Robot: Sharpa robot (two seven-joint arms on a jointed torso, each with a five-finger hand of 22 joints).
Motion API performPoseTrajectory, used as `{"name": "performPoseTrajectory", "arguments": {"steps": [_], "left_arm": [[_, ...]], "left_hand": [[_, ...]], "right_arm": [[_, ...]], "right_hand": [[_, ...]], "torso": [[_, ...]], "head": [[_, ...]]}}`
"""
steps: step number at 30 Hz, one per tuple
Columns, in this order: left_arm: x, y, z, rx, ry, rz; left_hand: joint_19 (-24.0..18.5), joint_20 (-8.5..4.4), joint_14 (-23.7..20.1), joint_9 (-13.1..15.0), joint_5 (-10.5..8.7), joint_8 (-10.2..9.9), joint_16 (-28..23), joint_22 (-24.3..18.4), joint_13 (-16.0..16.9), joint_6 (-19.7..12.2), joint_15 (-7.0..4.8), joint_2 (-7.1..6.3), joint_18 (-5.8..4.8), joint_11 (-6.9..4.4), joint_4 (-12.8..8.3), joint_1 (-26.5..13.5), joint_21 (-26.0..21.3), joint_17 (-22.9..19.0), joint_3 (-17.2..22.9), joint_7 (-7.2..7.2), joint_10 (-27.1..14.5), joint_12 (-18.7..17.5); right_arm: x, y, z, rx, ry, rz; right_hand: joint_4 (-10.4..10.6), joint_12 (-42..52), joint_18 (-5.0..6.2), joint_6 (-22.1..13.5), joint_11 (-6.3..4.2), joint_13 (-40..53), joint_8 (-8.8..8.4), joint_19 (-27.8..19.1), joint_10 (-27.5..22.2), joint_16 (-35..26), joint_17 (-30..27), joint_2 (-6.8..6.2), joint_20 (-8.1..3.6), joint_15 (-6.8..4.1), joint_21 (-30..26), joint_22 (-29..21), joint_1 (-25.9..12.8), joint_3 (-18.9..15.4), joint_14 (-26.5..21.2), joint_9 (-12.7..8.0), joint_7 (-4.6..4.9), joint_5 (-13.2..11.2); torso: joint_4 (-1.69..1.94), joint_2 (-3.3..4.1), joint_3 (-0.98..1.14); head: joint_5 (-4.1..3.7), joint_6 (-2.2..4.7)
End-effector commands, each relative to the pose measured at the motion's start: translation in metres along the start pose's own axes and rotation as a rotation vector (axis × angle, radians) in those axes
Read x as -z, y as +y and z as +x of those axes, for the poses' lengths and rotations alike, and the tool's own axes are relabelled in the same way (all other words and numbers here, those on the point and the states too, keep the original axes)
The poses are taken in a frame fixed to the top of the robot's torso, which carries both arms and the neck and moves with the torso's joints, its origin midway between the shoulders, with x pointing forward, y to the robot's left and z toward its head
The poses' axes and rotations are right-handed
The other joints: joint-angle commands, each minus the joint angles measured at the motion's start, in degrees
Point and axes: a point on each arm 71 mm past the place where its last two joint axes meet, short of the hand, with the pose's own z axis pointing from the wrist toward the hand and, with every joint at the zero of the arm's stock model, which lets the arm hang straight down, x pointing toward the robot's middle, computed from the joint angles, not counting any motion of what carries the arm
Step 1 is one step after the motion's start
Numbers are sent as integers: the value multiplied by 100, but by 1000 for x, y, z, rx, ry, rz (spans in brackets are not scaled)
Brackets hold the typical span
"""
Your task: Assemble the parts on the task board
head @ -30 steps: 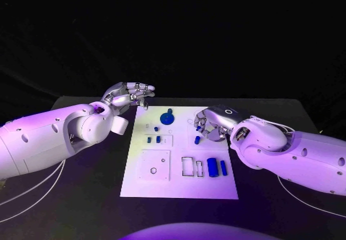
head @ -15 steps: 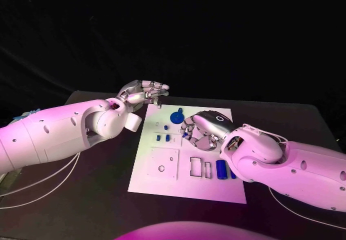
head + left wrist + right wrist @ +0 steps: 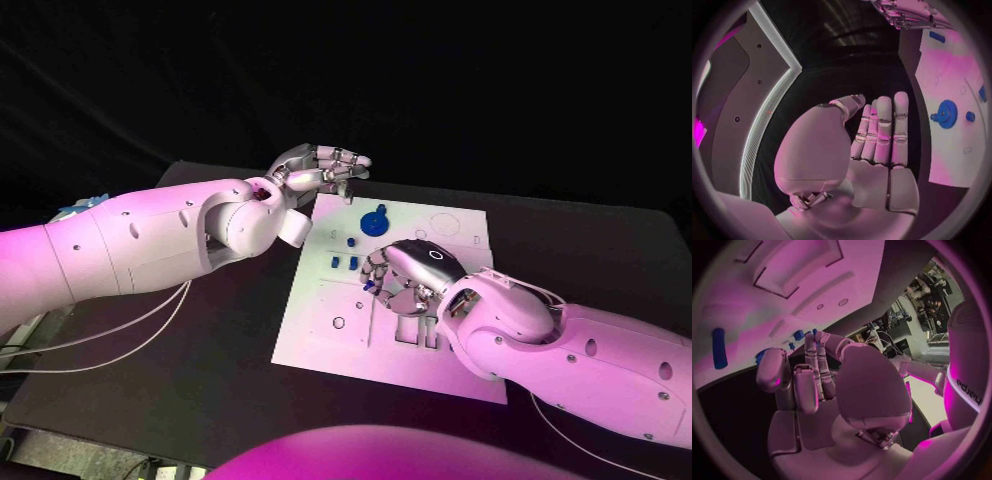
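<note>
The task board [image 3: 339,345], a white plate, lies in the middle of the black table [image 3: 173,390], and everything else is placed from it. Near the board's far edge stands a round blue part [image 3: 376,220] with a short peg rising from it. Closer to the board's centre sit a few small blue parts [image 3: 346,263], side by side.

The left hand [image 3: 320,170] hovers just beyond the board's far left corner, touching nothing; in the left wrist view its fingers [image 3: 882,127] lie straight and pressed together, with the thumb folded beside them and nothing held.

The right hand [image 3: 408,275] is over the middle of the board, palm down, fingers curled inward. A blue piece shows at its fingertips [image 3: 770,367] in the right wrist view, and the hand pinches it above the board. A long blue bar [image 3: 718,347] lies on the board just beside that hand.
</note>
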Motion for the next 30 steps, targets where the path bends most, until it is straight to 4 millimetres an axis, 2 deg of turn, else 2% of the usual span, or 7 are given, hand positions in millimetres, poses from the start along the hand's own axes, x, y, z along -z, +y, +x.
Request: {"name": "performPoseTrajectory", "arguments": {"steps": [1,16,26,30], "left_arm": [[-1,-1,4,-1,17,5],[-3,0,6,-1,24,2],[-3,0,5,-3,24,-2],[-3,0,5,-3,24,-2]], "left_hand": [[-8,4,-33,6,0,-18,-40,-6,-6,14,8,-22,79,-5,-26,-49,-29,-8,-5,36,-30,-35],[-8,6,-34,7,-1,-18,-41,-8,-6,14,10,-21,79,-3,-26,-56,-33,-8,-6,37,-31,-35],[-8,6,-34,7,-1,-18,-41,-8,-6,14,10,-21,79,-3,-26,-56,-33,-8,-6,37,-31,-35],[-8,6,-34,7,-1,-18,-41,-8,-6,14,10,-21,79,-3,-26,-56,-33,-8,-6,37,-31,-35]], "right_arm": [[-2,0,8,-7,35,-9],[-5,1,23,-14,76,-7],[-4,2,27,-21,91,-8],[-4,1,28,-21,96,-7]], "right_hand": [[-13,-24,-73,32,-26,-7,6,37,-1,-25,-7,15,-13,-39,-2,24,-72,21,218,11,2,26],[-8,-33,-73,23,-24,-7,5,37,-1,-27,-8,21,-13,-37,-3,26,-90,22,218,14,3,34],[-6,-35,-74,20,-23,-7,5,37,-1,-29,-11,21,-13,-37,-3,26,-97,21,217,16,3,36],[-6,-35,-74,20,-23,-7,5,37,-1,-29,-11,21,-13,-37,-3,26,-97,21,217,16,3,36]], "torso": [[5,0,-2],[-3,-4,2],[-5,-3,9],[-3,-4,5]], "head": [[46,-33],[131,-126],[149,-149],[147,-156]]}}
